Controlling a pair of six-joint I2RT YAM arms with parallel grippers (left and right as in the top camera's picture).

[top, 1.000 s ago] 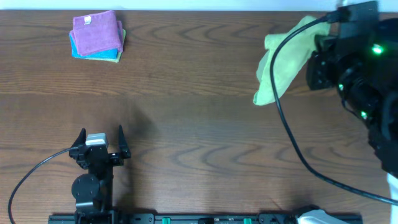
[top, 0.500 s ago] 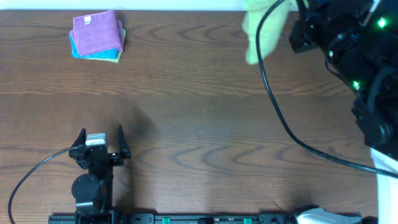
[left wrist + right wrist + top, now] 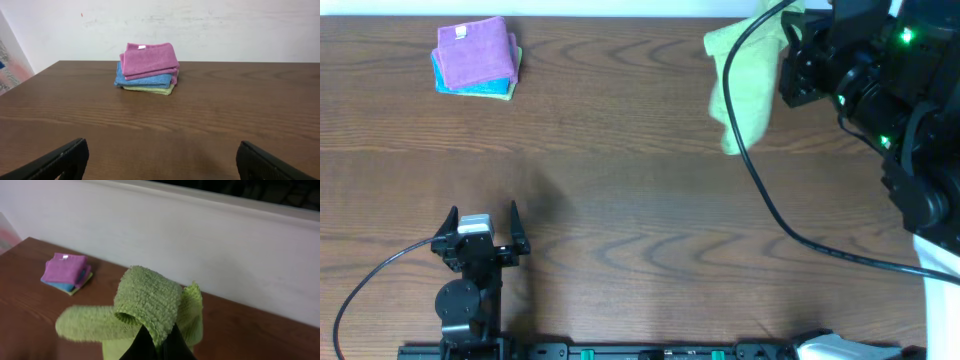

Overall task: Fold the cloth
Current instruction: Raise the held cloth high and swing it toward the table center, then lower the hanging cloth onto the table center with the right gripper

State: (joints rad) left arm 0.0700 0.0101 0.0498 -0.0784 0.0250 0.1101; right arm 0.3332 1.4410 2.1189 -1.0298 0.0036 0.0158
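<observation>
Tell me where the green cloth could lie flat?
The widest bare patch is the middle of the brown wooden table, between the open left gripper and the right arm. The far edge between the purple-topped stack of folded cloths and the light lime-green microfibre cloth is free too. Crowded: the far right corner, where the right gripper holds it.

Soft, even indoor light gives the brown table (image 3: 620, 220) a mild sheen and only faint shadows, and all views are fairly sharp, though the cloth (image 3: 150, 305) blurs at its left end in the right wrist view.
</observation>
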